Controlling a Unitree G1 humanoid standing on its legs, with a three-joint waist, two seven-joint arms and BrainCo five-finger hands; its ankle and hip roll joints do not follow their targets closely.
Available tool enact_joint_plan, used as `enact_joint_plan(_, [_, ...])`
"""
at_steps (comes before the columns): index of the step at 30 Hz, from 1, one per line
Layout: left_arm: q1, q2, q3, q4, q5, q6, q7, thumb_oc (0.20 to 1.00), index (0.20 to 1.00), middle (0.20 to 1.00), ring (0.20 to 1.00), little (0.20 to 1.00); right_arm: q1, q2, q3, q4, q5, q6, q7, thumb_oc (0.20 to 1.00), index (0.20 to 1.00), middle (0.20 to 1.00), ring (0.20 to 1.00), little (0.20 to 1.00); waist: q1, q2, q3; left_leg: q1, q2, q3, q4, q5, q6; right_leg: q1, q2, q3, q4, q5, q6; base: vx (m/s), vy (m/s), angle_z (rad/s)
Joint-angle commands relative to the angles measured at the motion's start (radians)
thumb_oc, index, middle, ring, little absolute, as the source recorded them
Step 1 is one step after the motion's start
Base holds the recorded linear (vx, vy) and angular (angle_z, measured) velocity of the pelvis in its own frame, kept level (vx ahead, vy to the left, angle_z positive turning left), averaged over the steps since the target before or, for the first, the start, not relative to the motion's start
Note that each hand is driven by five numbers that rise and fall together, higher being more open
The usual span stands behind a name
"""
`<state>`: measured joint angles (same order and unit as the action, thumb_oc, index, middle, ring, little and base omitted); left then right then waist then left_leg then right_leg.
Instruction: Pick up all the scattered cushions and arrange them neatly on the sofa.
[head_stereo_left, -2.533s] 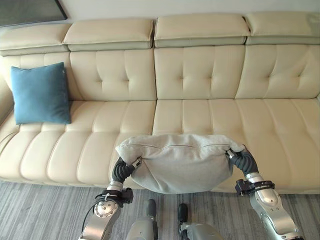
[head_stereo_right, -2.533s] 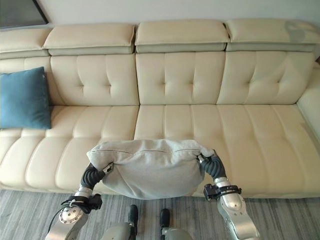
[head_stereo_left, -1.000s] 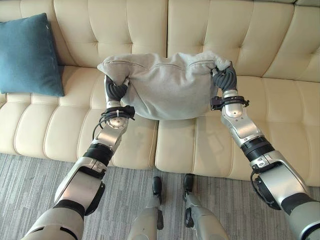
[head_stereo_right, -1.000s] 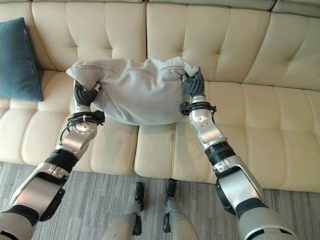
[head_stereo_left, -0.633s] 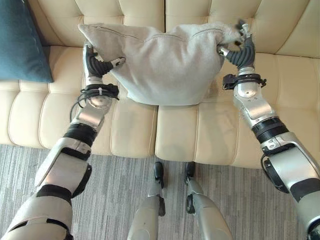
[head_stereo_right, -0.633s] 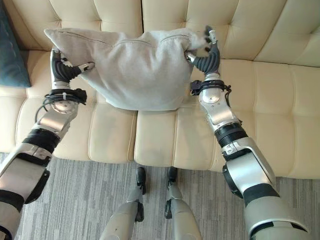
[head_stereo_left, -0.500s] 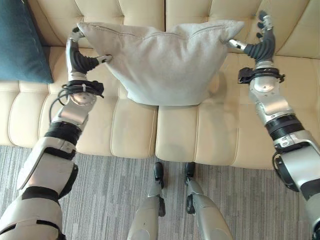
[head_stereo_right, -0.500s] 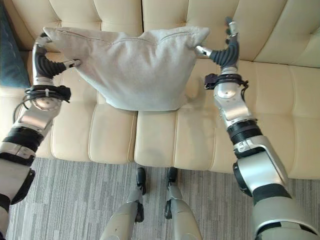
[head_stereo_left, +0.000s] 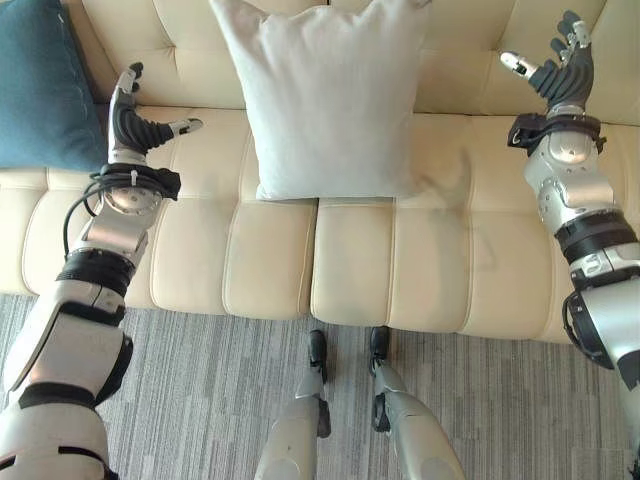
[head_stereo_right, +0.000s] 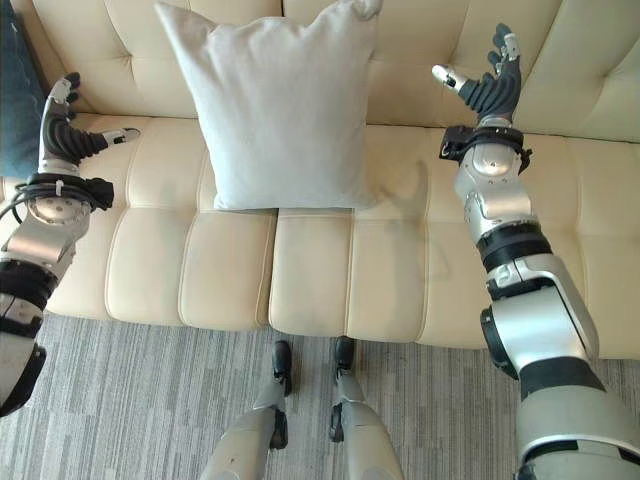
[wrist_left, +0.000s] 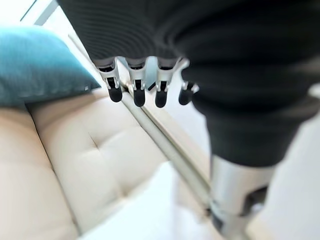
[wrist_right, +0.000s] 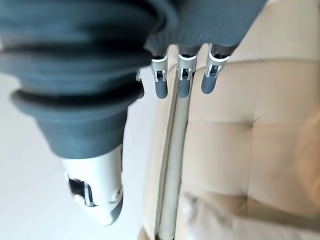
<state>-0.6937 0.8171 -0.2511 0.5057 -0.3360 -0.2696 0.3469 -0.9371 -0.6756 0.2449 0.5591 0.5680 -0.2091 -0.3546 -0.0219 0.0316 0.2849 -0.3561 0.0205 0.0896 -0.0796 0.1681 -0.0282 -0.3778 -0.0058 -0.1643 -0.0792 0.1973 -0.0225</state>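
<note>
Leaning upright against the cream sofa (head_stereo_left: 360, 270) backrest, grey cushion (head_stereo_left: 325, 100) (base on the seat), left hand (head_stereo_left: 130, 125) spread and empty beside it, right hand (head_stereo_left: 560, 75) spread well apart on its other side, blue cushion (head_stereo_left: 40, 90) beyond the left hand.

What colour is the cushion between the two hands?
Light grey cushion, plain, no pattern; clearest in the left eye view.

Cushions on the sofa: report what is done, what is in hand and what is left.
Done: the grey cushion stands upright against the sofa backrest, and the blue cushion leans at the sofa's left end. In hand: nothing; the left hand and right hand are raised on either side of the grey cushion, fingers spread, touching neither cushion. Left: no other cushion in view on the floor.
</note>
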Motion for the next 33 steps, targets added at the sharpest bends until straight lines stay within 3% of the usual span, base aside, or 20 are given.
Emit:
enact_joint_plan(1, [0.247, -0.111, 0.114, -0.05, -0.009, -0.067, -0.068, 1.0, 1.0, 1.0, 1.0, 1.0, 0.34, -0.02, -0.107, -0.178, -0.146, -0.042, 0.109, 1.0, 1.0, 1.0, 1.0, 1.0, 0.001, -0.038, -0.071, 0.149, -0.025, 0.024, 0.003, -0.138, -0.035, 0.082, -0.047, 0.047, 0.059, -0.149, 0.145, 0.13, 0.034, 0.1])
enact_joint_plan(8, [0.646, -0.302, 0.266, -0.15, 0.013, -0.022, -0.161, 1.0, 1.0, 1.0, 1.0, 1.0, 0.804, 0.027, -0.265, -0.344, -0.346, -0.01, 0.235, 1.0, 1.0, 1.0, 1.0, 1.0, -0.013, -0.053, -0.108, 0.232, -0.037, 0.025, -0.003, -0.163, -0.02, 0.173, -0.051, 0.04, 0.043, -0.159, 0.148, 0.08, 0.019, -0.05])
enact_joint_plan(13, [0.891, -0.382, 0.314, -0.047, 0.088, 0.048, -0.258, 1.0, 1.0, 1.0, 1.0, 1.0, 1.065, 0.122, -0.291, -0.24, -0.478, 0.037, 0.326, 1.0, 1.0, 1.0, 1.0, 1.0, -0.028, -0.059, -0.15, 0.304, -0.045, 0.032, 0.0, -0.181, -0.01, 0.244, -0.053, 0.041, 0.042, -0.163, 0.158, 0.02, 0.043, -0.05])
enact_joint_plan(21, [0.956, -0.415, 0.283, 0.106, 0.169, 0.08, -0.287, 1.0, 1.0, 1.0, 1.0, 1.0, 1.096, 0.182, -0.219, -0.039, -0.55, 0.058, 0.331, 1.0, 1.0, 1.0, 1.0, 1.0, -0.033, -0.068, -0.166, 0.367, -0.052, 0.048, 0.003, -0.203, 0.009, 0.281, -0.052, 0.076, 0.066, -0.159, 0.17, -0.05, 0.074, -0.22])
enact_joint_plan(24, [0.937, -0.408, 0.27, 0.136, 0.175, 0.076, -0.275, 1.0, 1.0, 1.0, 1.0, 1.0, 1.073, 0.204, -0.184, 0.021, -0.558, 0.071, 0.327, 1.0, 1.0, 1.0, 1.0, 1.0, -0.033, -0.075, -0.152, 0.366, -0.052, 0.061, -0.003, -0.2, 0.018, 0.246, -0.051, 0.097, 0.107, -0.137, 0.186, -0.22, 0.037, -0.3])
enact_joint_plan(25, [0.91, -0.39, 0.259, 0.134, 0.168, 0.073, -0.265, 1.0, 1.0, 1.0, 1.0, 1.0, 1.05, 0.219, -0.163, 0.053, -0.548, 0.071, 0.319, 1.0, 1.0, 1.0, 1.0, 1.0, -0.033, -0.075, -0.124, 0.345, -0.038, 0.063, 0.003, -0.182, 0.023, 0.199, -0.04, 0.113, 0.18, -0.133, 0.202, -0.32, -0.034, -0.35])
enact_joint_plan(27, [0.896, -0.379, 0.252, 0.133, 0.172, 0.074, -0.26, 1.0, 1.0, 1.0, 1.0, 1.0, 1.048, 0.229, -0.156, 0.057, -0.54, 0.073, 0.317, 1.0, 1.0, 1.0, 1.0, 1.0, -0.031, -0.075, -0.112, 0.323, -0.028, 0.059, 0.014, -0.172, 0.026, 0.183, -0.029, 0.13, 0.235, -0.166, 0.202, -0.27, -0.027, -0.3])
enact_joint_plan(30, [0.862, -0.367, 0.225, 0.144, 0.189, 0.076, -0.251, 1.0, 1.0, 1.0, 1.0, 1.0, 1.034, 0.243, -0.131, 0.082, -0.527, 0.07, 0.311, 1.0, 1.0, 1.0, 1.0, 1.0, -0.017, -0.068, -0.108, 0.278, -0.005, 0.051, 0.036, -0.153, 0.03, 0.204, -0.022, 0.125, 0.366, -0.259, 0.173, -0.22, -0.07, 0.03])
enact_joint_plan(31, [0.854, -0.367, 0.218, 0.156, 0.193, 0.08, -0.247, 1.0, 1.0, 1.0, 1.0, 1.0, 1.028, 0.254, -0.123, 0.09, -0.527, 0.073, 0.314, 1.0, 1.0, 1.0, 1.0, 1.0, -0.003, -0.066, -0.118, 0.262, 0.003, 0.053, 0.036, -0.142, 0.028, 0.227, -0.031, 0.115, 0.441, -0.272, 0.163, -0.19, -0.149, 0.07])
enact_joint_plan(33, [0.859, -0.368, 0.218, 0.156, 0.193, 0.08, -0.241, 1.0, 1.0, 1.0, 1.0, 1.0, 1.032, 0.257, -0.126, 0.09, -0.528, 0.071, 0.309, 1.0, 1.0, 1.0, 1.0, 1.0, 0.008, -0.07, -0.127, 0.249, 0.008, 0.058, 0.04, -0.139, 0.023, 0.253, -0.039, 0.108, 0.418, -0.268, 0.167, -0.11, -0.126, -0.13])
